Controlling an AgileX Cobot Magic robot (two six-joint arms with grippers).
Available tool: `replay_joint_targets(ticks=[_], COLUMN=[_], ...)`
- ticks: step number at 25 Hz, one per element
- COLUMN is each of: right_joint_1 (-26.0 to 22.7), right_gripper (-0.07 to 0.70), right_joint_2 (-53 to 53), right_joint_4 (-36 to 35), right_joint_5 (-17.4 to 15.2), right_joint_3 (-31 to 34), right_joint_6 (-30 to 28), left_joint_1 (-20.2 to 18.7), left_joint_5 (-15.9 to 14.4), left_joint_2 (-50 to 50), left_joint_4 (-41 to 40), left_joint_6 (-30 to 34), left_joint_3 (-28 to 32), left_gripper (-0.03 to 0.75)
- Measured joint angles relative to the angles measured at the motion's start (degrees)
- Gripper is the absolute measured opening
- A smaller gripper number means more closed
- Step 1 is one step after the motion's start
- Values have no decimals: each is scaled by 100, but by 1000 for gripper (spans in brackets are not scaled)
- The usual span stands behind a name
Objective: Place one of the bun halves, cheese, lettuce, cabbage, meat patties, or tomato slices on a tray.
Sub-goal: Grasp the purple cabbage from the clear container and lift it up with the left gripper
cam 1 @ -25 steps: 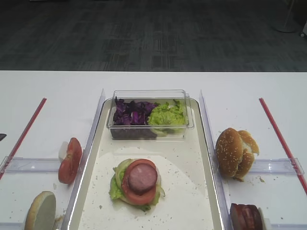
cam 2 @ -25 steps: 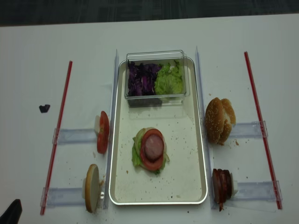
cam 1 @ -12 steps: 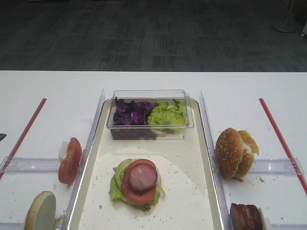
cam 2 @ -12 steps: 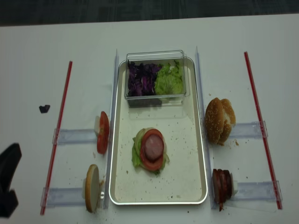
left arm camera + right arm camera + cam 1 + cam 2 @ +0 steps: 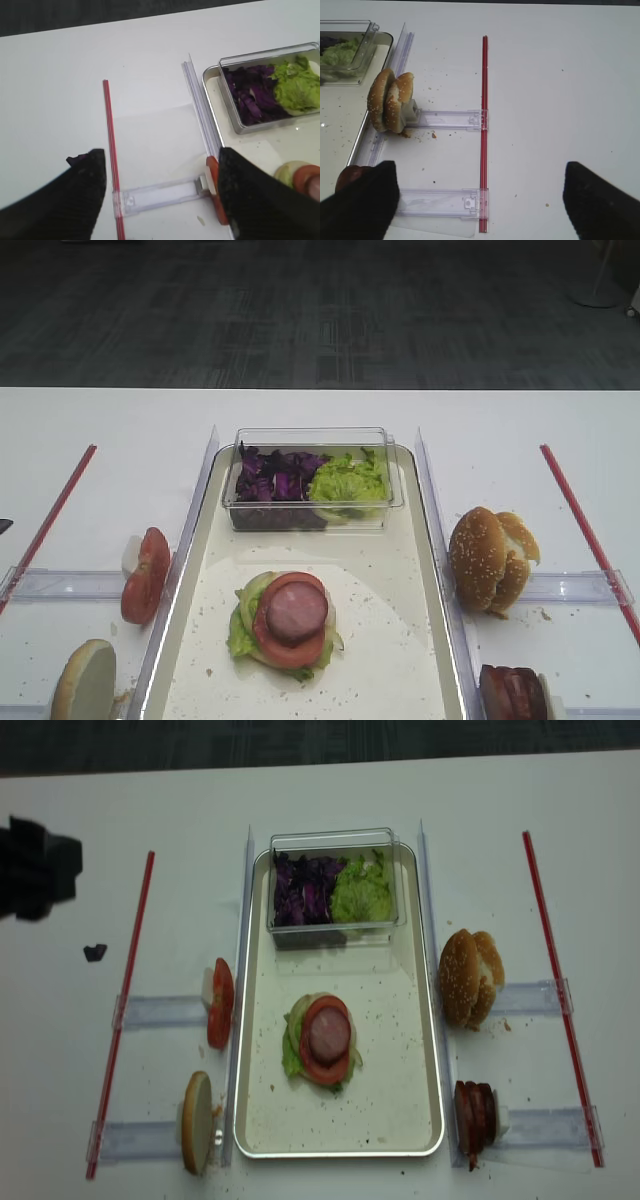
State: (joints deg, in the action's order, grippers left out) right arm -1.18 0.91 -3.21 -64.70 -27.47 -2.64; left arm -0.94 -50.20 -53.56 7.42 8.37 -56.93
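Realsense view alone shows black left gripper over white table; wrist views show left gripper's jaws part open and right gripper's spread wide, both holding nothing; right gripper.

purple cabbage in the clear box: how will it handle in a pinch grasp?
The cabbage is thin, crinkly shreds, so likely floppy and very light. It lies as a loose clump, so a pinch may lift only some strands and shed others. It touches the lettuce, so green leaves might come along.
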Motion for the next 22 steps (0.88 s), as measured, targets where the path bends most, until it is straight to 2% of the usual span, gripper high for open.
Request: replay_joint_targets(ticks=[6,11,16,22], right_joint_1=[0,0,0,0], right_gripper=[678,678,678,678], right_joint_2=[0,0,0,0], right_joint_4=[0,0,0,0], right_joint_5=[0,0,0,0], right_joint_3=[0,0,0,0], right_joint_6=[10,10,10,10], left_joint_1=[0,-12,-199,-347], left_joint_5=[-60,-388,-772,-1163], left_joint_2=[-1794,-3228,-4455,-5676], left_joint_4=[9,35,35,47], left_joint_6=[26,26,26,37], left_joint_3=[-1268,-2371,-3468,-4360], left_gripper=[440,439,439,439])
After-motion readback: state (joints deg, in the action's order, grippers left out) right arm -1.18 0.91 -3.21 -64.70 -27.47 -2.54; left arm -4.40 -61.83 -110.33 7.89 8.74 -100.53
